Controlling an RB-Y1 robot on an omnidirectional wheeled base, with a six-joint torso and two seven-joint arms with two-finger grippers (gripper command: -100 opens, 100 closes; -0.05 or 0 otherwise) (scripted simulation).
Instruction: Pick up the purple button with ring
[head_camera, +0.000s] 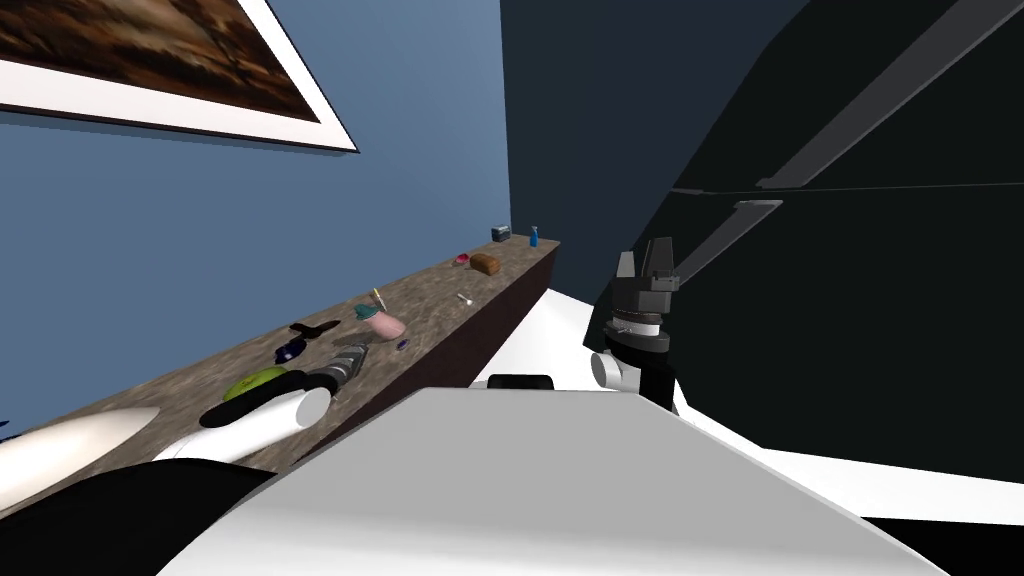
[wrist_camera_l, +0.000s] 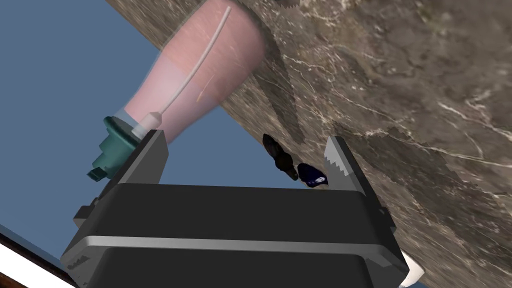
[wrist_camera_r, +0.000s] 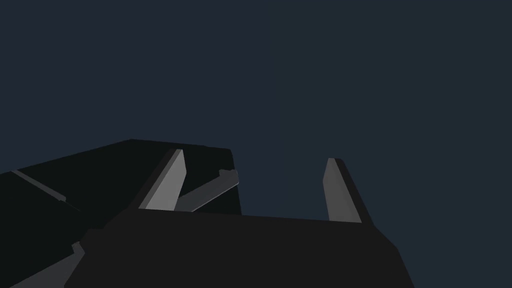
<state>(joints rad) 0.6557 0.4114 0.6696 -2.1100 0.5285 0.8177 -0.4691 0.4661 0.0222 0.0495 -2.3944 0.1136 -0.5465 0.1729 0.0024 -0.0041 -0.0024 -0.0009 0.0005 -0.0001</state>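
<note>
Approach to the purple button, left fingers released, nothing held.
Holds the left gripper (wrist_camera_l: 246, 137) low over the brown marbled counter (wrist_camera_l: 400, 75), fingers spread wide, likely to slide in around something small and flat rather than drop onto it. Holds the right gripper (wrist_camera_r: 255, 155) raised off to the side, fingers likewise apart and empty, presumably out of the way. Sits close by a pink bottle (wrist_camera_l: 200, 75) standing upright, teal cap next to one finger, so calls for care not to nudge it. Places the purple button (wrist_camera_l: 312, 176), judged to be the small purple thing, by the pink bottle's base, toward the counter's front edge; ring not made out.
</note>
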